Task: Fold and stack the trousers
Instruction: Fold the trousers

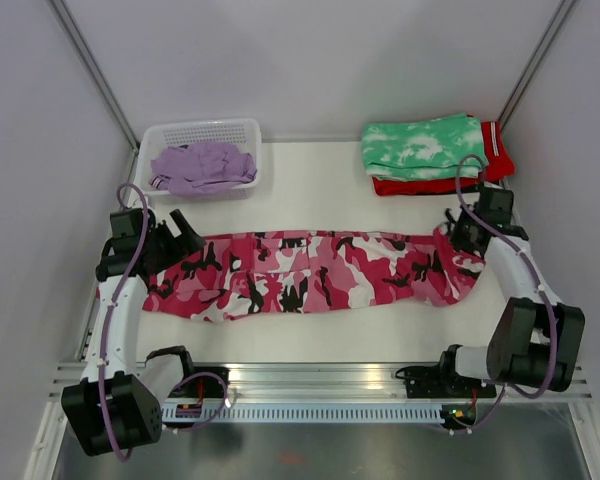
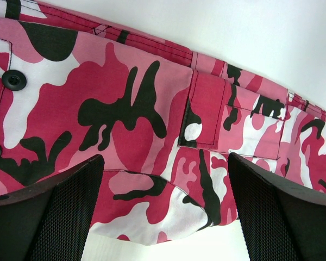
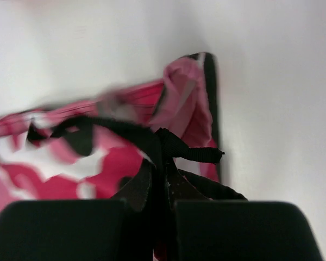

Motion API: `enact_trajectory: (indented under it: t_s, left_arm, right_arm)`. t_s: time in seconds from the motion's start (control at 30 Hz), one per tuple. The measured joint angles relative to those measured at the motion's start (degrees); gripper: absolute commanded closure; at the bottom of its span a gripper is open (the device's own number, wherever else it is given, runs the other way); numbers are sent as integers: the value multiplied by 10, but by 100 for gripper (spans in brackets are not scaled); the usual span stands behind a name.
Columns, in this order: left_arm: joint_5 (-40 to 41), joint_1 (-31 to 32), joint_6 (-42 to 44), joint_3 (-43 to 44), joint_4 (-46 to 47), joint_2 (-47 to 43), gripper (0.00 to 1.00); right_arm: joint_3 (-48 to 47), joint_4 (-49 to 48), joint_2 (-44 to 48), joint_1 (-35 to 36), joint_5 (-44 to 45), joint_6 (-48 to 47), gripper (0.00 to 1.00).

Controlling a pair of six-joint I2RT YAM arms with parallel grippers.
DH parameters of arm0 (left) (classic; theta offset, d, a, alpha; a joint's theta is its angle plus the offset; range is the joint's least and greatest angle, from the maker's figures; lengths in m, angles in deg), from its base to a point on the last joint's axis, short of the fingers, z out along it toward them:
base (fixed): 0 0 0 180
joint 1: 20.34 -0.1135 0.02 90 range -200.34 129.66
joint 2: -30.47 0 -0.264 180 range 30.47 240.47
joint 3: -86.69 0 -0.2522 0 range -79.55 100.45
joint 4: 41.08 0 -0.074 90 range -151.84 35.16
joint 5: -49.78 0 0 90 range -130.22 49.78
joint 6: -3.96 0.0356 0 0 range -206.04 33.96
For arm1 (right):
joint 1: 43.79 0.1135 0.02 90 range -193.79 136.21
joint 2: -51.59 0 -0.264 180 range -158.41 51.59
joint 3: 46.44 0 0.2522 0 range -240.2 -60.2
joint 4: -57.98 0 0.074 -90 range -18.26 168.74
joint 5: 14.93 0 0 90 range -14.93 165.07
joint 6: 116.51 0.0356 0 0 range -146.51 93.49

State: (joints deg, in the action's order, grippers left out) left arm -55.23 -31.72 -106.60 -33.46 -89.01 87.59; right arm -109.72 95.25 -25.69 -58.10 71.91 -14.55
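Note:
The pink, white and black camouflage trousers (image 1: 310, 272) lie stretched left to right across the white table. My left gripper (image 1: 180, 235) hovers open over their left end. In the left wrist view its fingers (image 2: 70, 206) straddle a curved edge of the cloth (image 2: 152, 212) near a pocket, with nothing pinched. My right gripper (image 1: 458, 235) is at the right end, shut on the trousers' edge (image 3: 98, 157), where a black ribbon tie (image 3: 190, 153) sticks out of the pinch (image 3: 163, 163). The lilac purple trousers (image 1: 202, 165) lie crumpled in the white basket (image 1: 205, 127) at the back left.
A folded green-and-white tie-dye garment (image 1: 425, 145) rests on a folded red one (image 1: 500, 160) at the back right corner. Grey walls and metal rails close in the table's sides and back. The aluminium rail (image 1: 320, 378) with the arm bases runs along the near edge.

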Motion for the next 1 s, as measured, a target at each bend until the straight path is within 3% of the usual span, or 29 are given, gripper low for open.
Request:
enact_trajectory:
  t_s: [0.3, 0.43, 0.57, 1.0]
  left_arm:
    - [0, 0, 0, 0, 0, -4, 0]
    - [0, 0, -1, -5, 0, -16, 0]
    - [10, 0, -1, -8, -3, -34, 0]
    - [24, 0, -5, -15, -16, -61, 0]
  right_arm:
    - [-58, 6, 57, 313, 46, 86, 100]
    - [-110, -6, -14, 478, 109, 160, 100]
    - [-149, -37, -107, 590, 163, 233, 100]
    - [-230, -61, -252, 670, 244, 388, 100]
